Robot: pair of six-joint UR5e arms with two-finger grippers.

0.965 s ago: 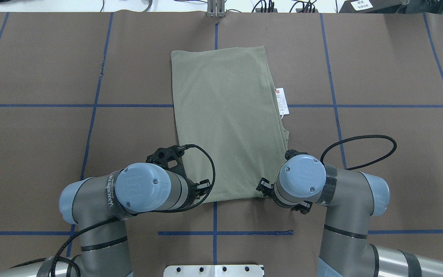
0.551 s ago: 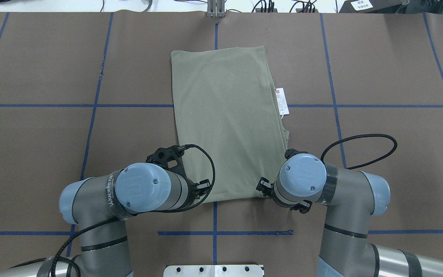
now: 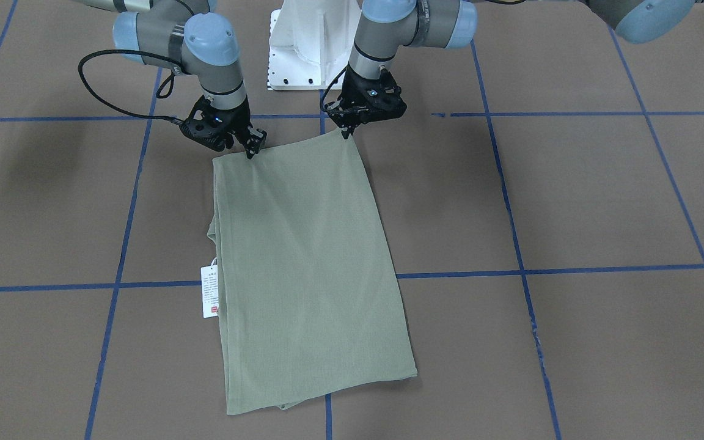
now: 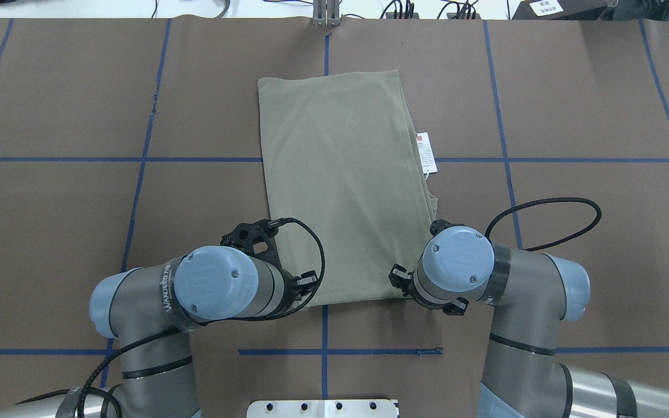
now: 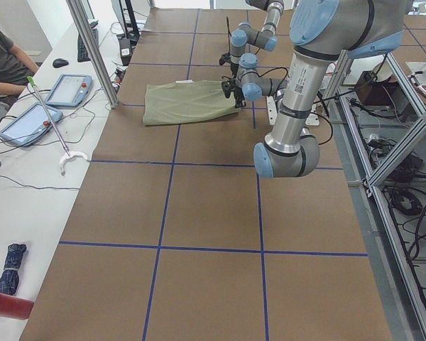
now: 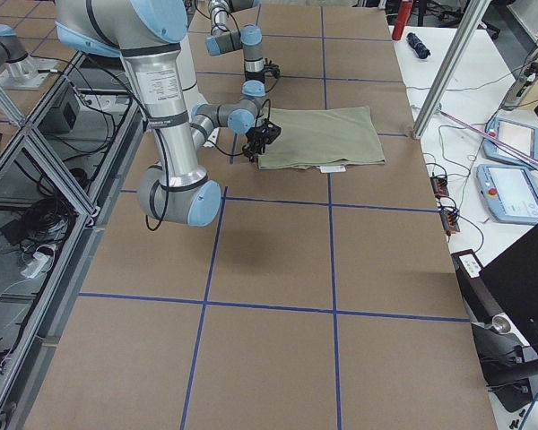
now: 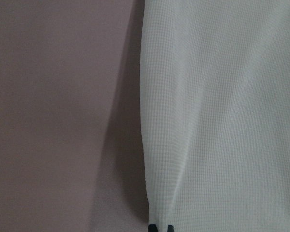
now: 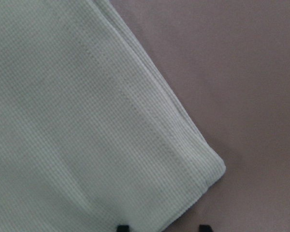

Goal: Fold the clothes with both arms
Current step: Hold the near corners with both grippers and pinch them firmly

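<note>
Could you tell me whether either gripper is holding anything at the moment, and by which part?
The left gripper looks shut on the shirt at its robot-side corner; the right gripper is open over the other robot-side corner, holding nothing.

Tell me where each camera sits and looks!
Front: across the brown table, facing the robot; grey-silver left arm picture-right, right arm picture-left.
Overhead: behind the robot, looking down at the pale sage-green knit shirt; both arms.
Left side: table's left end; left arm near.
Right side: table's right end; right arm near.
Left wrist: above the shirt's edge; left tool tips.
Right wrist: above its corner; right tool tips.
Shared: all show the shirt.
</note>
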